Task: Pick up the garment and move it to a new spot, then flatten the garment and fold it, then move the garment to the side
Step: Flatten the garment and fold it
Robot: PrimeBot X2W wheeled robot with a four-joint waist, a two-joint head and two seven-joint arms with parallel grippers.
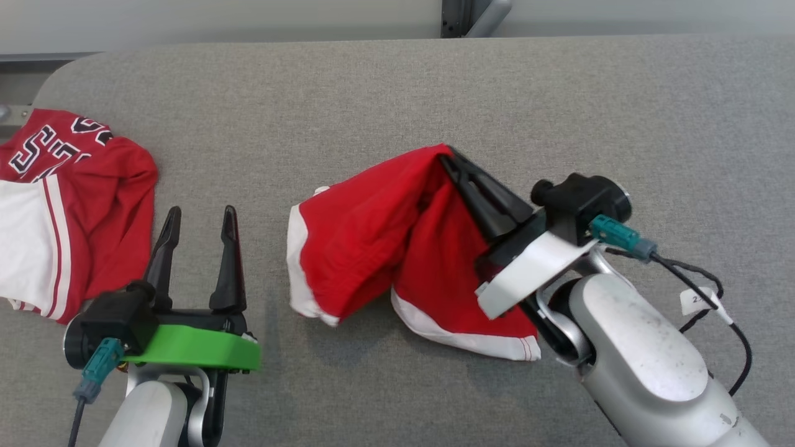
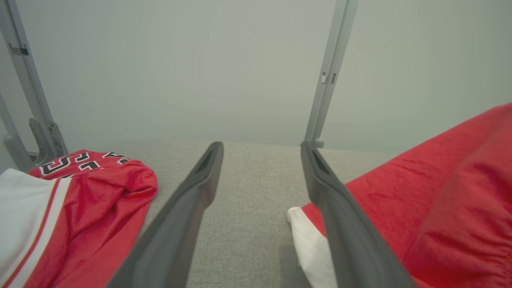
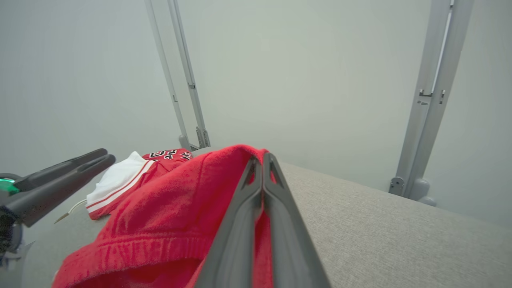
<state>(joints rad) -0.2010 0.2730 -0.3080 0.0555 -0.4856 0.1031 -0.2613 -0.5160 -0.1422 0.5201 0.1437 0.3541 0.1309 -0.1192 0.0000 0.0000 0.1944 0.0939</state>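
My right gripper (image 1: 448, 158), fingers pressed together, pinches the peak of the crumpled red cloth garment with white trim (image 1: 366, 230) at frame centre. My left gripper (image 1: 202, 214) sits spread at lower left, the garment to its right.

Red jersey (image 1: 99, 205) — black block letters, partly hidden, not legible; cable tag (image 1: 699, 302) — blurred.
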